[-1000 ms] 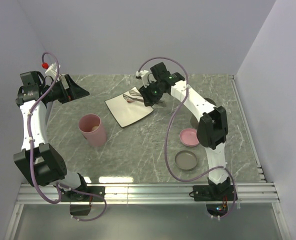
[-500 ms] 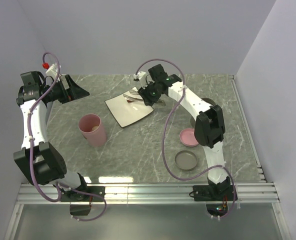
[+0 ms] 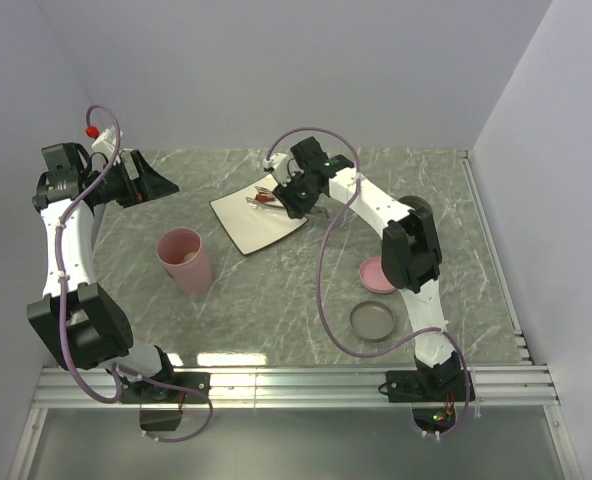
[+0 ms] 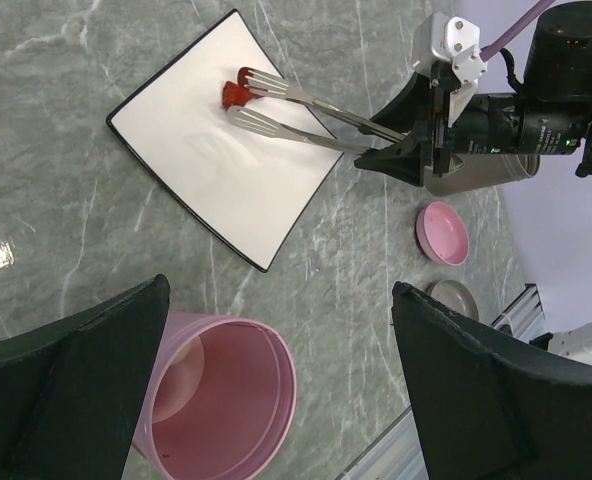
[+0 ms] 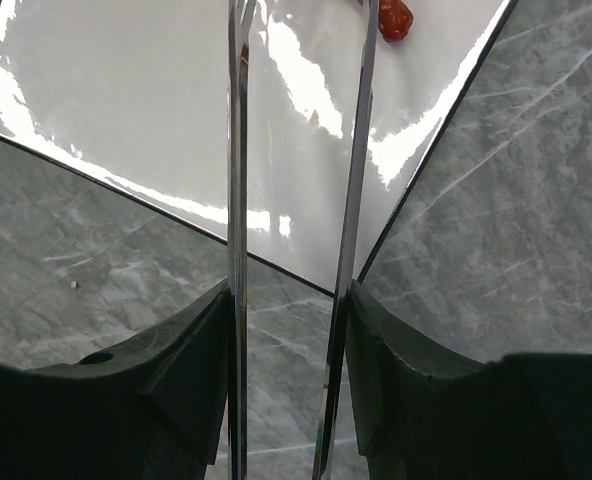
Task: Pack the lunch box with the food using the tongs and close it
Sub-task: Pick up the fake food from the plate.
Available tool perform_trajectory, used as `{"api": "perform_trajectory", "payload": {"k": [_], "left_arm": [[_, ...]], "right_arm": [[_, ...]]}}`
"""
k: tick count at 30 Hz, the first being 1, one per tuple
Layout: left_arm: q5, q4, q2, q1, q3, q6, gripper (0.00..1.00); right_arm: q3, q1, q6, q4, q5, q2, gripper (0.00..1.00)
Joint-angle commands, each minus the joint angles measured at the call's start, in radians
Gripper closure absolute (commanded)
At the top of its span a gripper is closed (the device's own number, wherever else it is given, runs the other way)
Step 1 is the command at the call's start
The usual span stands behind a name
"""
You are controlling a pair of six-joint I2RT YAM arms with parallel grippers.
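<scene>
My right gripper [image 3: 294, 193] is shut on the slim silver tongs [image 4: 306, 110], one finger pressing each arm [image 5: 238, 200]. The tongs reach left over the white square plate [image 3: 251, 225], and their forked tips sit on either side of a glossy orange-red food piece [image 4: 234, 93], which also shows at the top of the right wrist view [image 5: 395, 18]. The lunch box, a tall pink round tub [image 3: 184, 260], stands open near the plate with something pale inside [image 4: 181, 372]. My left gripper [image 3: 161, 183] hangs wide open and holds nothing above the tub [image 4: 226, 400].
A pink lid [image 3: 378, 273] and a grey lid [image 3: 373, 321] lie on the marble table by the right arm. A metal-looking container [image 4: 481, 172] stands behind the right gripper. Walls close in the back and both sides.
The right arm has moved down a little, lowering the tongs over the plate until their tips reach the orange-red piece. The left arm has not moved.
</scene>
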Motion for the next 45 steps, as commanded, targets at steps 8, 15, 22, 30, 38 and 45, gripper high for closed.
{"api": "perform_trajectory", "payload": {"k": [8,15,22,30,38,45], "left_arm": [[0.0,-0.003,0.0,0.002,0.024,0.027,0.01],[-0.007,-0.005,0.002,0.002,0.023,0.026,0.01],[-0.007,-0.008,0.003,0.003,0.024,0.026,0.01],[-0.007,-0.013,-0.001,0.002,0.018,0.03,0.01],[-0.006,-0.006,-0.001,0.002,0.017,0.024,0.01],[-0.007,-0.011,-0.009,0.002,0.017,0.026,0.01]], "right_arm": [[0.056,0.006,-0.032,0.052,0.068,0.058,0.49],[0.069,0.004,-0.032,0.061,0.086,0.078,0.51],[0.09,-0.004,-0.027,0.043,0.092,0.077,0.54],[0.112,-0.021,-0.032,0.032,0.131,0.078,0.53],[0.069,-0.022,-0.044,0.003,0.076,0.051,0.54],[0.075,-0.024,-0.027,-0.043,0.014,0.035,0.63]]}}
